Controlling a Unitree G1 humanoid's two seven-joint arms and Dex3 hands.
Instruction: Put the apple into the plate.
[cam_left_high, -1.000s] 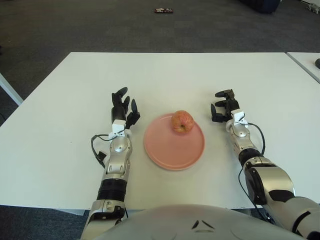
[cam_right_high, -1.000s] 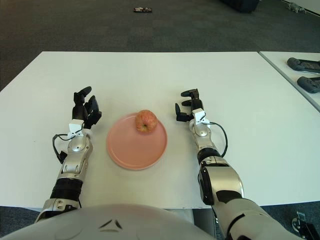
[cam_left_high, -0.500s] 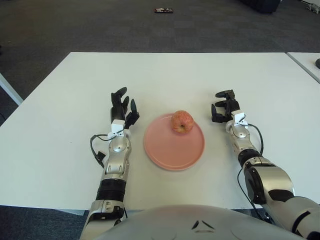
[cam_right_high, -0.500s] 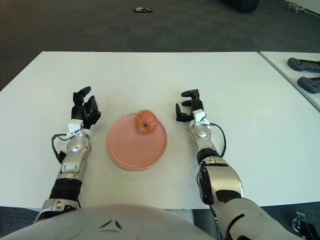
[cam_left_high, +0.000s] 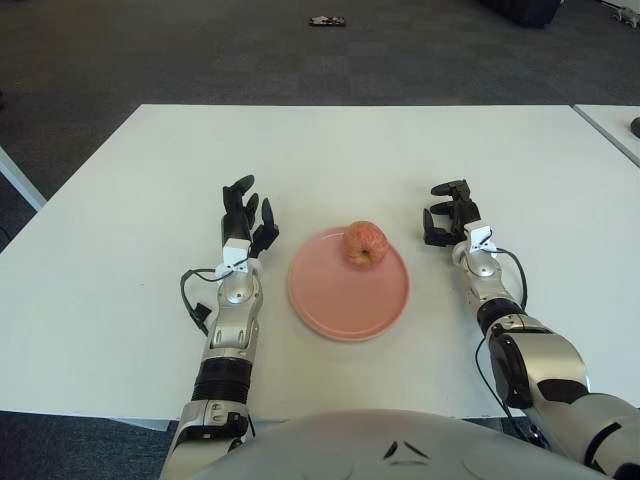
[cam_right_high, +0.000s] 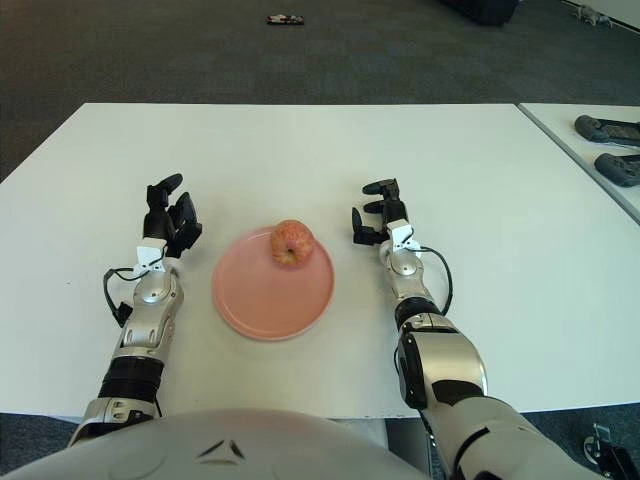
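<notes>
Apple (cam_left_high: 365, 243) sits on the plate (cam_left_high: 340, 305), near its far rim, just left of the right robot hand (cam_left_high: 446, 213), whose fingers are loosely open and empty.

Right eye: left robot hand (cam_right_high: 167, 216) shows open beside the plate. Judged done; retreat without nudging the rim.

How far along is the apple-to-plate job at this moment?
Done: the apple sits on the pink plate, near its far rim. In hand: nothing. The right hand shows just right of the plate, fingers open and apart from the apple; the left hand shows left of it, also open. Left: apparently nothing beyond pulling the arms back.
</notes>
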